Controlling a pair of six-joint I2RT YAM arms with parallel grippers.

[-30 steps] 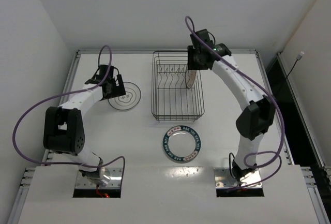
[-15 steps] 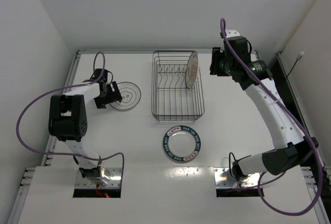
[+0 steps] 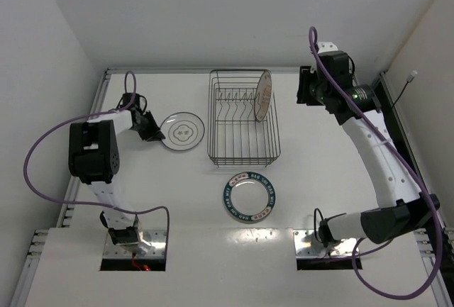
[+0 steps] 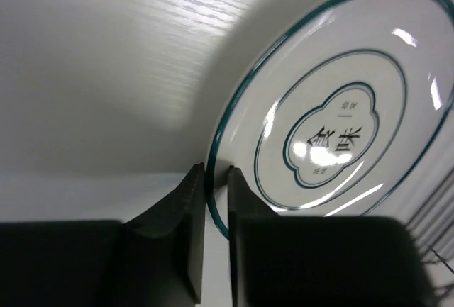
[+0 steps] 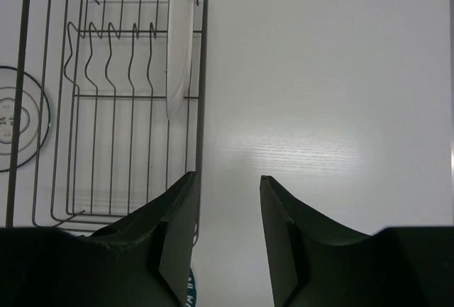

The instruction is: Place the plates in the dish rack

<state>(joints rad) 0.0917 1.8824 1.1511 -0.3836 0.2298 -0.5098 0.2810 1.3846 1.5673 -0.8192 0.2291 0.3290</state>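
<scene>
Left fingers (image 4: pixel 186 250) pinching ringed plate (image 4: pixel 333 137) rim, plate partly cropped, right fingers (image 5: pixel 177 229) spread

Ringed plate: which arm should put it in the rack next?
Left. The left pincer pinches the ringed plate by its rim. The right pincer hangs open and empty beside the rack.

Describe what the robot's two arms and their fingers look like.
The left arm and right arm both have white links with chunky black joint housings, and a purple cable loops along each. The fingers are dark, flat, tapered wedges.
</scene>
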